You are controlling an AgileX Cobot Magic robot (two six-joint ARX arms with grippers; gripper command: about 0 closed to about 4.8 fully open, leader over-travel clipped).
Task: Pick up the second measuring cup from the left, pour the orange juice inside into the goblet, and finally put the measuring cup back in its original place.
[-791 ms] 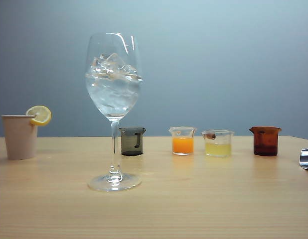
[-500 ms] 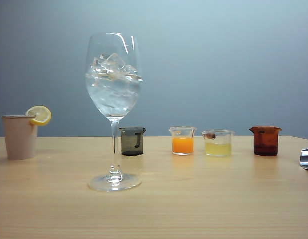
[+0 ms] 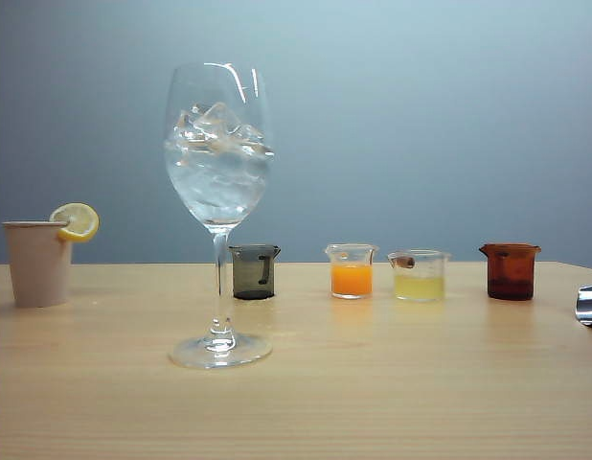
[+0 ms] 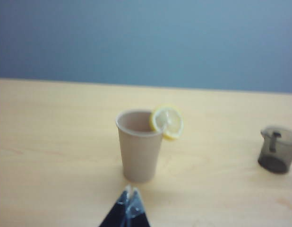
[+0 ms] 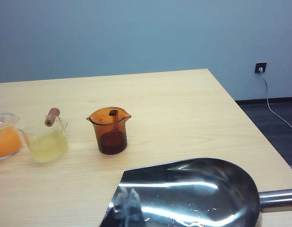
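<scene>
We saw the goblet standing upright on the table at about nine o'clock of the scene's middle, its bowl holding ice and clear liquid. Behind it ran a row of four small cups. The measuring cup, second from the left in that row, sat upright at about three o'clock from the goblet's stem, well apart from it, with the orange juice filling its lower half. To its nine o'clock stood a dark grey cup; to its three o'clock, a clear cup of pale yellow liquid with a brown bit on its rim, then an amber cup. A beige paper cup with a lemon slice stood far off at nine o'clock.

The left end effector showed only in its wrist view, its tips pressed together, closed on nothing, near the paper cup. The right end effector was likewise closed and empty (its tips met over a shiny steel scoop lying on the table), with the amber cup just beyond.
</scene>
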